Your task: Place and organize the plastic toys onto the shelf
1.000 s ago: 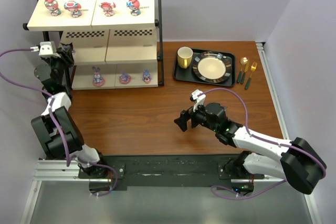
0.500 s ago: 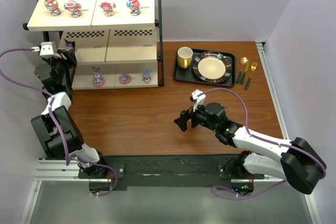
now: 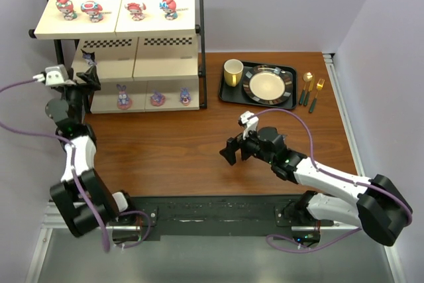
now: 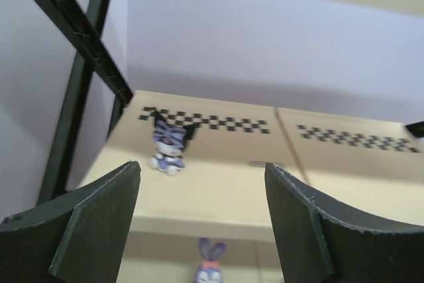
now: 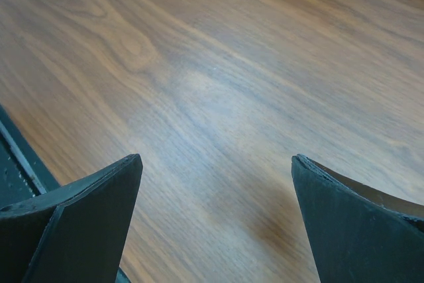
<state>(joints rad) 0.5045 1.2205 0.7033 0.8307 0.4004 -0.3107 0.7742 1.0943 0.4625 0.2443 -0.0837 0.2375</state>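
The shelf (image 3: 197,38) stands at the back left. Several pink and red bunny-eared toys (image 3: 65,3) stand on its top board. A dark navy toy (image 3: 89,58) stands at the left end of the middle board, also in the left wrist view (image 4: 168,144). Three purple bunnies (image 3: 123,97) stand on the bottom board; one shows in the left wrist view (image 4: 211,260). My left gripper (image 3: 90,79) is open and empty, just left of the shelf, apart from the navy toy. My right gripper (image 3: 230,152) is open and empty above the bare table (image 5: 218,97).
A black tray (image 3: 227,92) with a plate (image 3: 267,85) and a yellow mug (image 3: 232,71) stands at the back right. Gold cutlery (image 3: 311,89) lies right of the tray. The shelf's black frame tube (image 4: 79,97) crosses left of my left gripper.
My left gripper has drawn back from the middle board, leaving the navy toy standing there. The left arm's upper links have shifted. The right arm has barely moved.
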